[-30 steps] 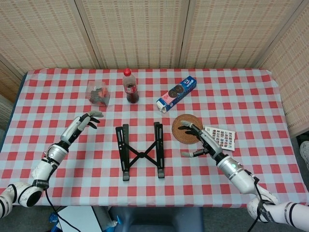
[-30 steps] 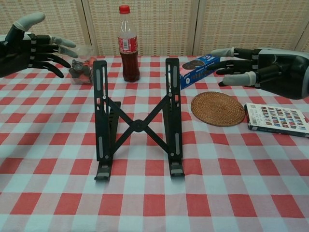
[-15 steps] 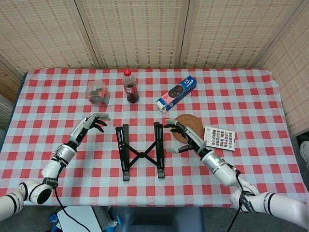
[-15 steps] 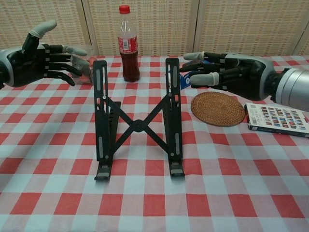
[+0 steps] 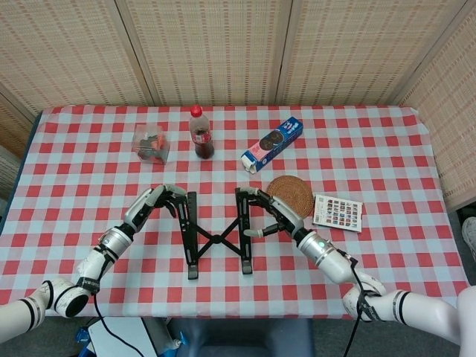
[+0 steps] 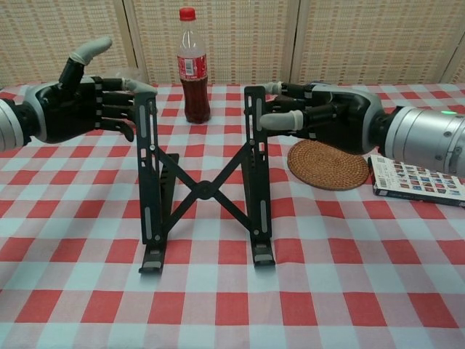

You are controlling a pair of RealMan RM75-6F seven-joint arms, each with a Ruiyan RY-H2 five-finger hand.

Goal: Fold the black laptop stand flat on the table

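Observation:
The black laptop stand [image 5: 216, 236] [image 6: 202, 187] stands raised at the table's middle, its two rails joined by a crossed brace. My left hand [image 5: 158, 201] [image 6: 87, 102] is at the outer side of the left rail's upper end, and its spread fingertips [image 6: 139, 89] touch the rail. Across from it, my right hand [image 5: 268, 213] [image 6: 320, 115] reaches the right rail's upper end from outside. Its fingertips [image 6: 269, 89] and thumb lie against that rail. Neither hand wraps around a rail.
A cola bottle [image 5: 200, 134] [image 6: 193, 69] stands behind the stand, with a small clear box [image 5: 151, 144] to its left. A blue cookie box [image 5: 272, 144], a round woven coaster [image 6: 327, 164] and a printed card box [image 6: 418, 179] lie to the right.
Both hands have moved inward from the sides until they meet the tops of the stand's rails. The rails are still about as far apart as before.

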